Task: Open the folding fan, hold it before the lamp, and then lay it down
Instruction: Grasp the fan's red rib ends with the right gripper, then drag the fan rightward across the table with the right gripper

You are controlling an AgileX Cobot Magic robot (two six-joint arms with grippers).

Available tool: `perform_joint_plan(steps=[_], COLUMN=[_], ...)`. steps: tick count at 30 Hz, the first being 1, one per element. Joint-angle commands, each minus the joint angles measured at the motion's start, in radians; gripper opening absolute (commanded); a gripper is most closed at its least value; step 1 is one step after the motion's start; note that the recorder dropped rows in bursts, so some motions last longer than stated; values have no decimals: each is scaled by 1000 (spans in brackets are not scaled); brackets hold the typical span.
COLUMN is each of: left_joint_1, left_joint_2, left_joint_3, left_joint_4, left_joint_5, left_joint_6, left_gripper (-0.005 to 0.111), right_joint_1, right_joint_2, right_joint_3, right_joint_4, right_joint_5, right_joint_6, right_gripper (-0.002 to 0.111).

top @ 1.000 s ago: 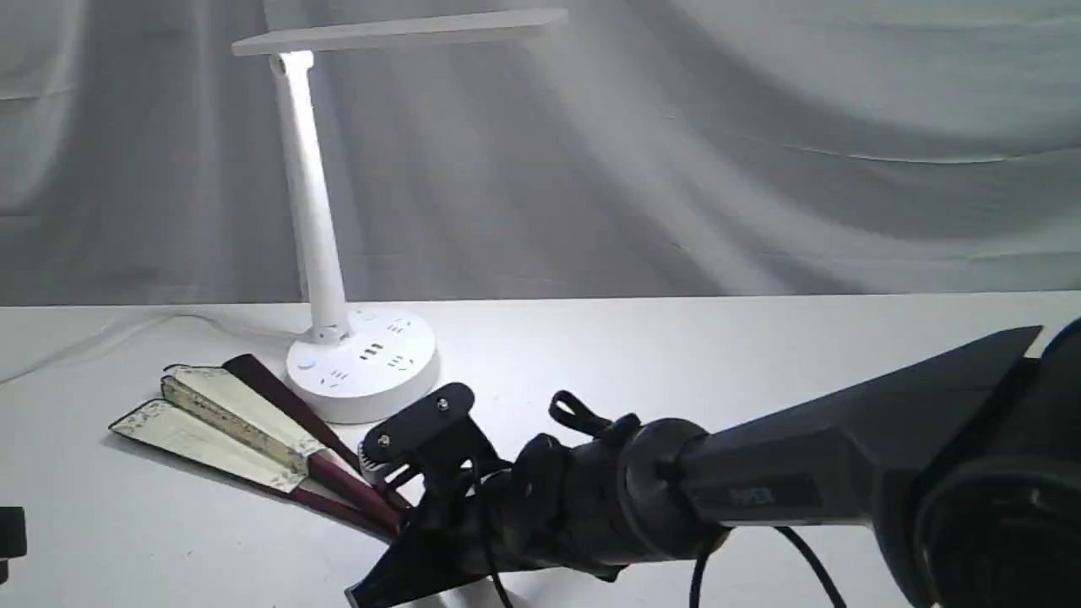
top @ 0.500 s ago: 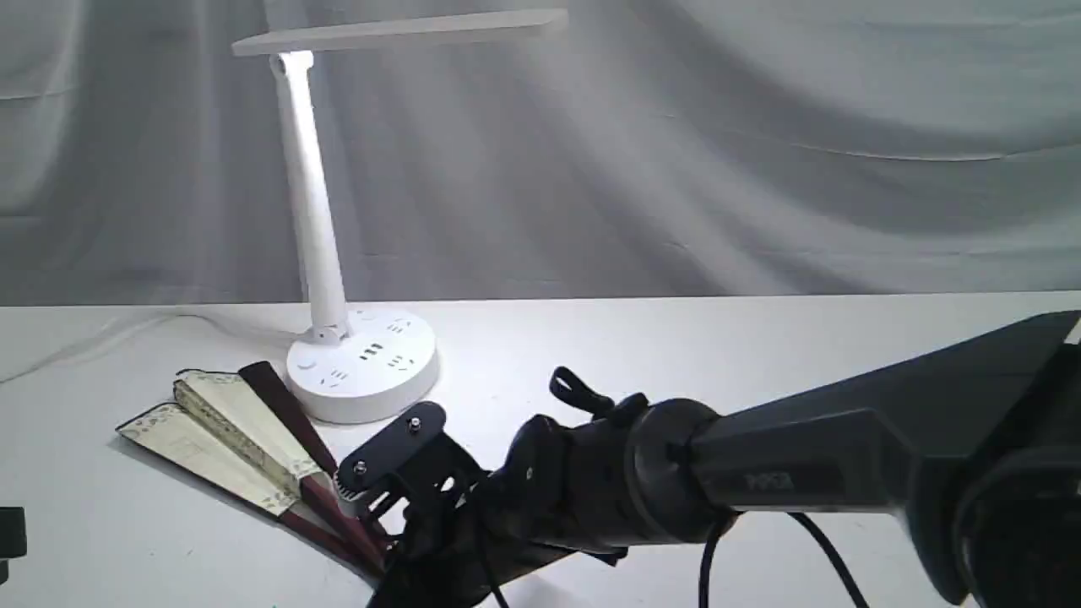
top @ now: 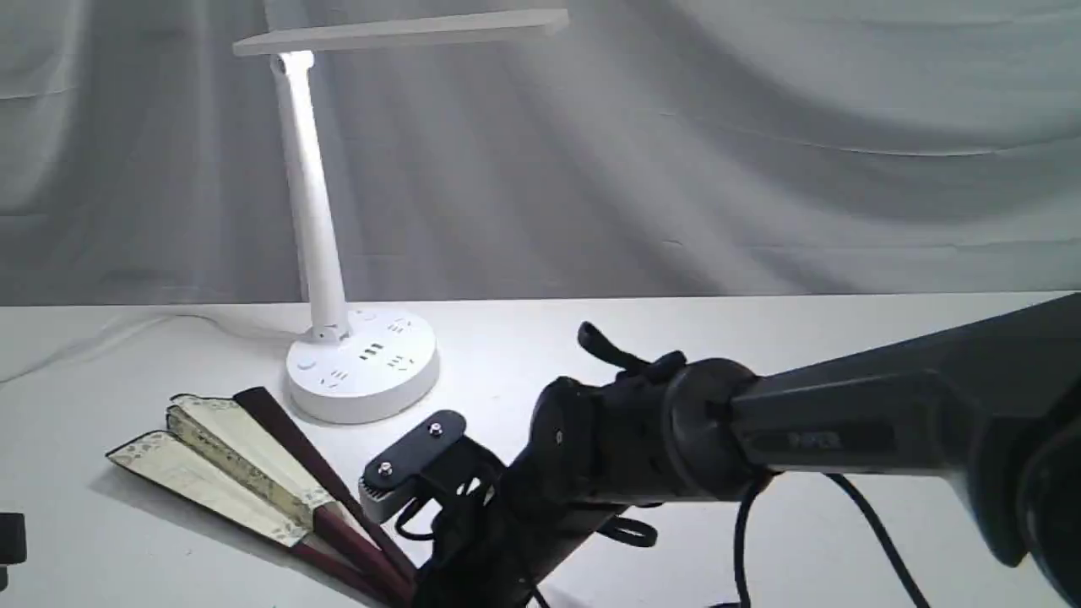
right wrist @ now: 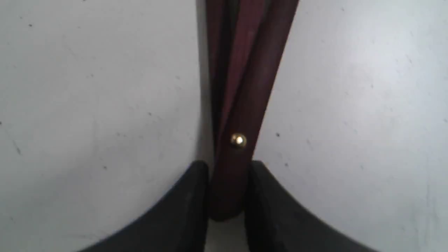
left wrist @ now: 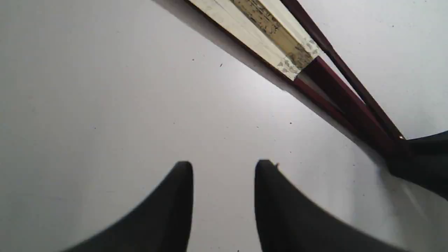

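Logged the fan [top: 228,460] flat on the table [top: 676,338], left of centre in the exterior view, near the base of the lamp [top: 312,211] but not touching it. Counted only a narrow splay: a few cream pleated sections and one dark outer stick spread from a shared pivot, with most pleats packed together. Judged the opening as barely begun.

Checked the right gripper [right wrist: 228,167] in its wrist view: fingers pinching the dark red handle end just below the brass rivet [right wrist: 238,140], with no gap visible on either side of the wood. Checked the left gripper [left wrist: 224,164]: fingers spread, bare table between them, holding nothing, well above the table near the fan's sticks but clear of them.

Marked as not yet done: spreading the pleats fully, lifting and holding before the lamp, laying down. Rated progress as early in the first of three steps. Expecting to need the left gripper on a free outer stick, to pull the pleats apart against the pinned pivot. Cannot confirm that from these views.
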Motion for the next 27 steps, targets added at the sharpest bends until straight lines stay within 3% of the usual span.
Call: perform_joint_plan(steps=[1,9,16,27], left_joint_1=[2,2,2,2], left_joint_2=[4,4,4,4], left_joint_3=[-1,-1,-1,-1], left_joint_4=[-10,-10,-10,-10], left_joint_5=[-4,-4,-2,-2], left_joint_6=[0,0,0,0], left_gripper=[30,30,30,30], right_joint_1=[-27,-42,-62,-195], right_joint_2=[-10,-49,-101,-232], right_joint_3=[6,8,68,262], right_joint_4=[-70,-180,-222,-236], right_joint_5=[100,240,251,200], right_joint_6=[38,108,166,186], right_gripper=[19,19,19,19])
